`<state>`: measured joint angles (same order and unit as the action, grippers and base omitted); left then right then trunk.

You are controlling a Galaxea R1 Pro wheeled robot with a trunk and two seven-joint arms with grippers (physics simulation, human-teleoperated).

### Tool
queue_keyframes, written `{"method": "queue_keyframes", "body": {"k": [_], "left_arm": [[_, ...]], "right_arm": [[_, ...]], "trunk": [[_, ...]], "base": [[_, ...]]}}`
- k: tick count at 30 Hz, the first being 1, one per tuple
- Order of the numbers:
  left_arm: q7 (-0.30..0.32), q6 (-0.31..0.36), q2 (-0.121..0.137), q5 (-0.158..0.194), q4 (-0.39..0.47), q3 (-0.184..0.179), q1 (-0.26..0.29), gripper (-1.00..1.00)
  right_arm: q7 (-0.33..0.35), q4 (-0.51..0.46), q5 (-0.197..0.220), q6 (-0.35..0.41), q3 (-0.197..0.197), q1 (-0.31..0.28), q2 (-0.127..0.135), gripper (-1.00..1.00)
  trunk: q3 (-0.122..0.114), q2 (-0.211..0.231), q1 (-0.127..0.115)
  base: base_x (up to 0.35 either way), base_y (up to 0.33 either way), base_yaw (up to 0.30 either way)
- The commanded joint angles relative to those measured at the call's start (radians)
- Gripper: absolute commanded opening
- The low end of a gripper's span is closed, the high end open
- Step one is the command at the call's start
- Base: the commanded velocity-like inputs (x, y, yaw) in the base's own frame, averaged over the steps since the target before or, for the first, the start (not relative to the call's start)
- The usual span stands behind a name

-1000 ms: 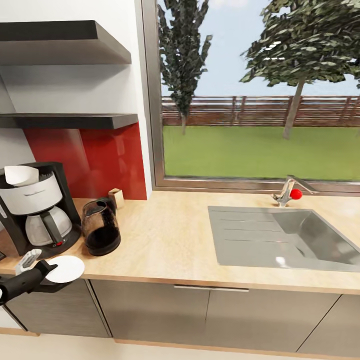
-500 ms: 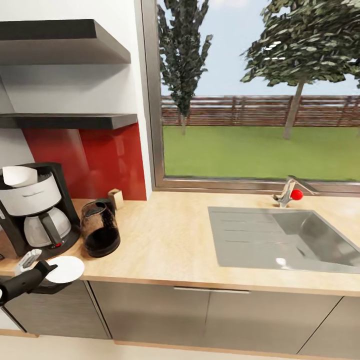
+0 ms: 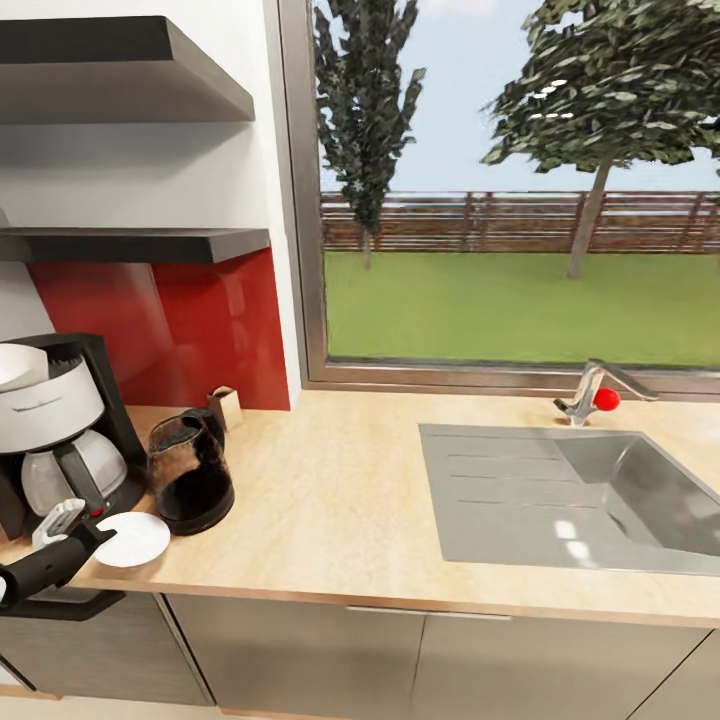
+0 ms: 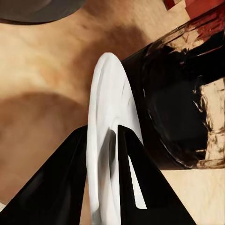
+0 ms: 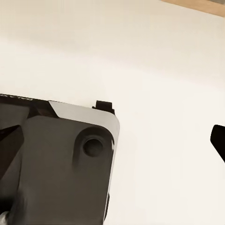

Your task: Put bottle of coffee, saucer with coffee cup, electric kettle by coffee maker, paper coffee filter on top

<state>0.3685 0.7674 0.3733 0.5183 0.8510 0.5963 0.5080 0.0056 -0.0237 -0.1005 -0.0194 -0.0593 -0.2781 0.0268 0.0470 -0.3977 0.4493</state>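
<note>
One saucer (image 3: 131, 538) is clamped edgewise in the left claw (image 3: 82, 531), low at the frame's lower left. It is held over the countertop (image 3: 330, 500), just before the coffee maker (image 3: 55, 430) and beside the electric kettle (image 3: 190, 472). The right claw's state cannot be told.

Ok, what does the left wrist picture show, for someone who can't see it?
The left gripper pinches a white saucer by its rim, low over the tan countertop. The dark kettle stands right beside the saucer.

L end effector (image 4: 104, 154) pinching saucer (image 4: 107, 108), kettle (image 4: 183, 93) beside
</note>
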Motion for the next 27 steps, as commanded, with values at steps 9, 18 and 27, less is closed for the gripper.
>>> {"method": "queue_keyframes", "body": {"k": [9,18,27], "left_arm": [[0.003,0.008,-0.001,0.002,-0.001,0.003,0.001,-1.0],[0.003,0.008,-0.001,0.002,-0.001,0.002,0.001,-1.0],[0.003,0.009,0.0,0.002,-0.001,0.006,0.001,-1.0]], "right_arm": [[0.001,0.001,-0.007,-0.002,-0.005,-0.001,0.0,1.0],[0.001,0.001,-0.007,-0.002,-0.005,-0.001,0.0,1.0],[0.001,0.001,-0.007,-0.002,-0.005,-0.001,0.0,1.0]], "trunk": [[0.002,-0.002,0.001],[0.002,-0.002,0.001],[0.002,-0.002,0.001]], "base": [[0.001,0.0,0.0],[0.0,0.0,0.0],[0.0,0.0,0.0]]}}
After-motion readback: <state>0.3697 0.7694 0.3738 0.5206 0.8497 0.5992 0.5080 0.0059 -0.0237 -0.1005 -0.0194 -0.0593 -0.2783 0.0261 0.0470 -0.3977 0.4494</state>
